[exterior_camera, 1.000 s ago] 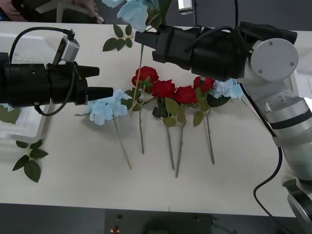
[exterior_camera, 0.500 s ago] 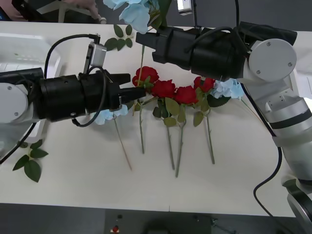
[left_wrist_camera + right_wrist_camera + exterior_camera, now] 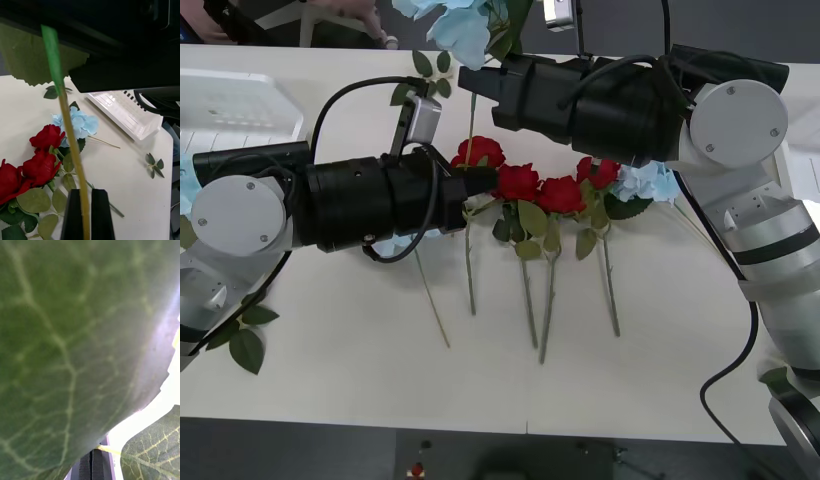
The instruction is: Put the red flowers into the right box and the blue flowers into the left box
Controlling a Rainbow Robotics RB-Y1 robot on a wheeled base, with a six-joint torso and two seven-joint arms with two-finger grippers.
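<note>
The left hand (image 3: 84, 213) is clenched on the thin stem of a blue flower (image 3: 458, 25) that the right hand (image 3: 472, 80), clenched too, holds above the red flowers (image 3: 515, 180) on the counter (image 3: 630, 370). Best to secure one grip before releasing the other, then carry it to the left box (image 3: 230, 100).
</note>
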